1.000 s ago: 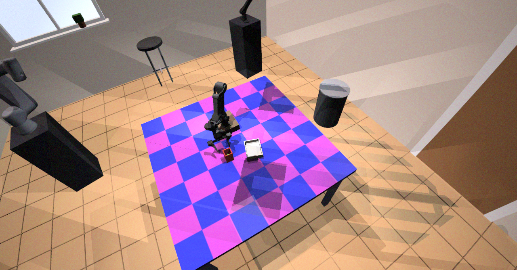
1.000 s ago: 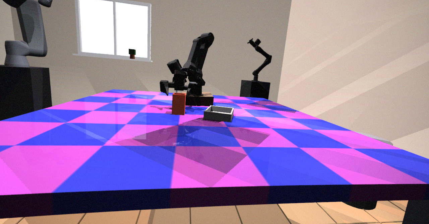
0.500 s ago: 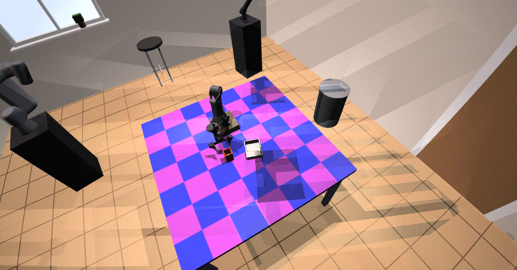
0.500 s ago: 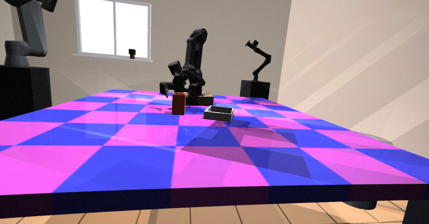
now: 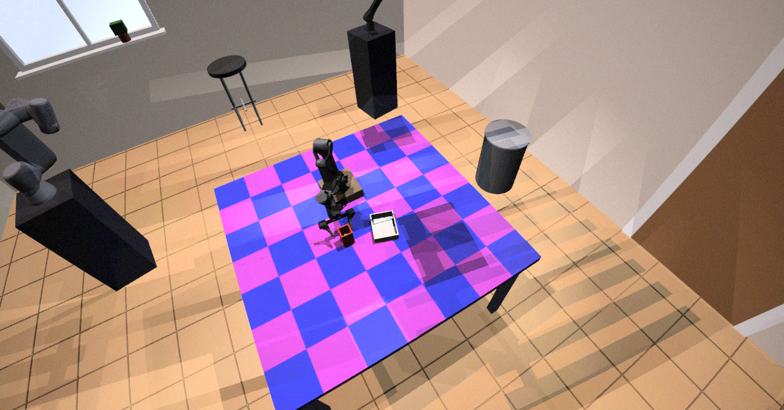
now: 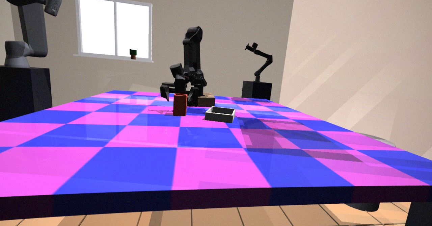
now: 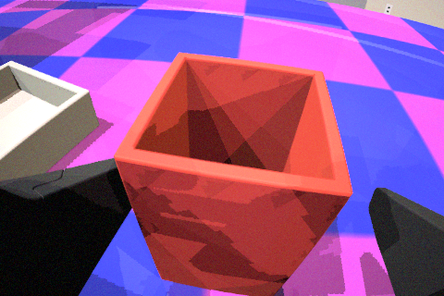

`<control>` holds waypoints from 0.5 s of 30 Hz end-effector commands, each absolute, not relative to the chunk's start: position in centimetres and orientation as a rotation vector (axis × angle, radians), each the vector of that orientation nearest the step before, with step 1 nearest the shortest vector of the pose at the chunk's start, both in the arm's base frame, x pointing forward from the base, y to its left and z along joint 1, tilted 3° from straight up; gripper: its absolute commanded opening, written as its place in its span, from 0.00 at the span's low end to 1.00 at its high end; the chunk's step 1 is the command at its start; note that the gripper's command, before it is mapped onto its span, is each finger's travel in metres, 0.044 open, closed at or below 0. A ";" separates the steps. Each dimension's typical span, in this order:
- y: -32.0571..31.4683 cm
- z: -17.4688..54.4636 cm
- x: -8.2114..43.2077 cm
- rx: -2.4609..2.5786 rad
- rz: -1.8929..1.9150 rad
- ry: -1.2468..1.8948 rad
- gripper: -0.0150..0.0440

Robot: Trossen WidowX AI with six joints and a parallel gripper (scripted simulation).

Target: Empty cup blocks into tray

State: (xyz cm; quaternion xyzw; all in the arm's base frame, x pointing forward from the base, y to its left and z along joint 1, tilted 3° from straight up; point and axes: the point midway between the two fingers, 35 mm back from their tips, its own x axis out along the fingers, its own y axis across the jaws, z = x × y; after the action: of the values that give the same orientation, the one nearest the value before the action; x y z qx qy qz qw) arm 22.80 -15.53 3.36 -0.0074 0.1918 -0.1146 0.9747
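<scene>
Fingers [image 5: 337, 222] [image 6: 178, 99] spread wide and holding nothing face an upright red cup [image 5: 346, 236] [image 6: 180, 105] [image 7: 231, 227] just ahead, probably rigid and light, best gripped on opposite side walls below the rim.

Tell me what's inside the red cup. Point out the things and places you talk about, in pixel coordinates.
In the wrist view, the red cup [image 5: 346, 239] [image 6: 180, 105] [image 7: 231, 231] shows only shadowed inner walls; its near wall hides the bottom. From above, only a dark interior shows inside the rim.
</scene>
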 end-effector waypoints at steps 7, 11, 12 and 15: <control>-16.0 2.7 24.4 -0.012 -0.235 0.384 1.00; -16.1 2.5 24.9 -0.012 -0.235 0.383 1.00; -16.1 2.4 25.1 -0.012 -0.235 0.383 1.00; -16.3 2.2 25.5 -0.012 -0.235 0.383 1.00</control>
State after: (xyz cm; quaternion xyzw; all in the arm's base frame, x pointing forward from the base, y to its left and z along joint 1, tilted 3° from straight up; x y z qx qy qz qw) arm 24.90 -16.01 2.43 -0.0074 0.1910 -0.1146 0.9748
